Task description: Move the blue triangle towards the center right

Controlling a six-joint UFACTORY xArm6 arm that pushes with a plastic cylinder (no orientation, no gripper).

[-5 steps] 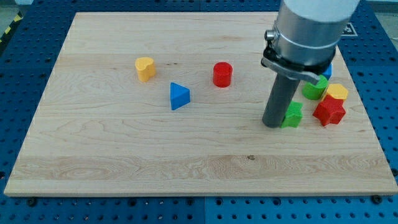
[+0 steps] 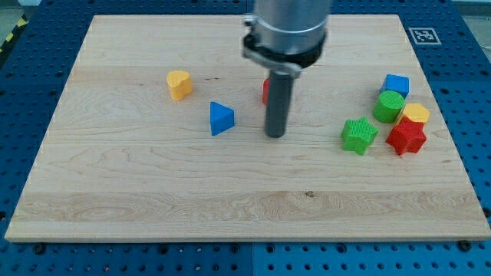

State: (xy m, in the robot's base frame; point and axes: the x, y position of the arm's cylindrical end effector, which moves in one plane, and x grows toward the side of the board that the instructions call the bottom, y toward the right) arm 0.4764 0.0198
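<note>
While my tip (image 2: 275, 135) is set near the blue triangle (image 2: 221, 119), no contact is seen.
No fingers are fitted; the red block (image 2: 265, 90) is half hidden behind the rod.

My tip (image 2: 275, 136): just right of the blue triangle (image 2: 221, 119), apart
Red block (image 2: 265, 90): behind the triangle's right, partly hidden by my rod
Yellow block (image 2: 179, 84): behind the triangle's left
Green star (image 2: 358, 135): far right of the triangle

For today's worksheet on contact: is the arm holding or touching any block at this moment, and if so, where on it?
Nothing is held. My tip rests on bare board to the view's right of the blue triangle, apart from it; the rod partly hides the red block.
</note>
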